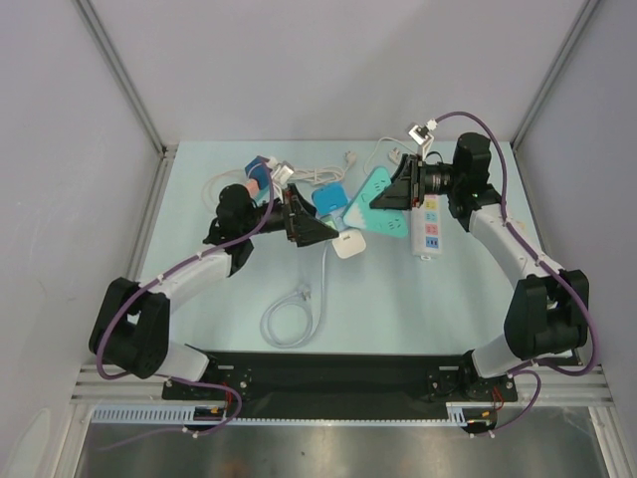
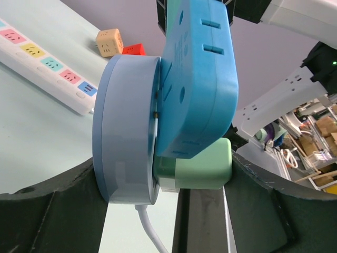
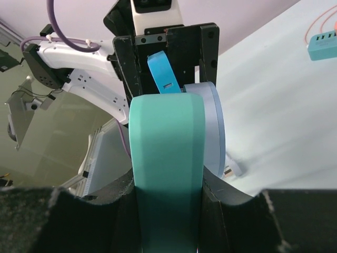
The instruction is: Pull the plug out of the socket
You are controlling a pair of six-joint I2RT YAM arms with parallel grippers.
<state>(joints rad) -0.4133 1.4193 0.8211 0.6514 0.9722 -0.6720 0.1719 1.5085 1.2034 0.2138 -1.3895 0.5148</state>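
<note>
The left arm (image 1: 189, 274) and right arm (image 1: 508, 239) reach forward and bend inward, wrists turned so the grippers face each other. The left gripper (image 1: 317, 227) clamps the round blue socket (image 2: 124, 132) with jaws wide; the right gripper (image 1: 396, 189) pinches the teal socket (image 3: 166, 158) narrowly

Power strip (image 1: 429, 224) and cable loop (image 1: 324, 289) hem the middle — near-right table (image 1: 418, 309) lies open.

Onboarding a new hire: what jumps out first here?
Mid-table, the left gripper clamps a pale blue round socket disc carrying a bright blue adapter block. Facing it, the right gripper grips a teal plastic slab; a white power strip with coloured outlets lies beside it.
</note>
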